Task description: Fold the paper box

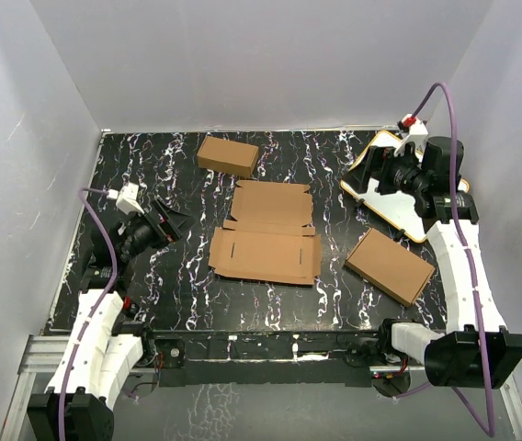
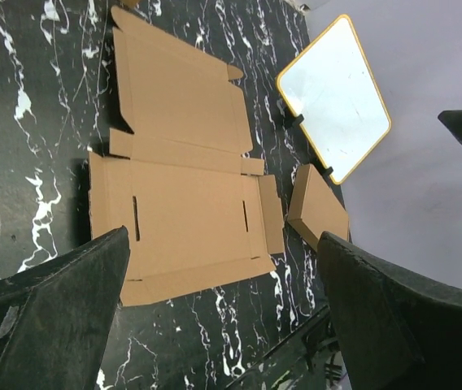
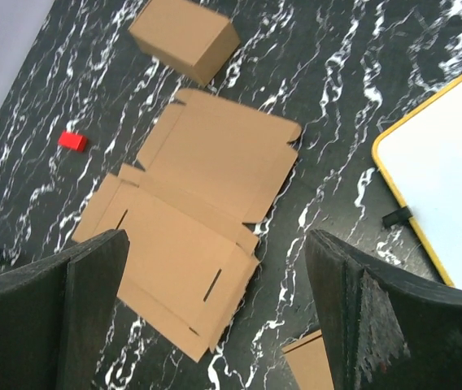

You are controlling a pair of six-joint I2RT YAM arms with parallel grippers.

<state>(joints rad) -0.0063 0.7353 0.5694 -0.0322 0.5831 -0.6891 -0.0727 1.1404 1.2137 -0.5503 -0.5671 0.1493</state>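
The paper box (image 1: 266, 234), a plain brown corrugated-cardboard die-cut sheet with side flaps, tabs and two slots, lies unfolded and flat at the middle of the black white-veined marble-pattern table (image 1: 178, 276). The left gripper (image 1: 171, 220) hangs above the table to the left of the sheet, clear of it; in the left wrist view its fingers (image 2: 60, 309) stand wide apart with nothing between them. The right gripper (image 1: 385, 175) is positioned over the white rectangular board with a yellow rim (image 1: 364, 188) at the far right; its fingers (image 3: 44, 317) are likewise spread and hold nothing. A small chunky brown carton (image 1: 228, 155) sits beyond the sheet. A flat brown carton (image 1: 390, 265) lies to its right, apart from it. A small red block (image 3: 72, 141) lies on the table left of the sheet.
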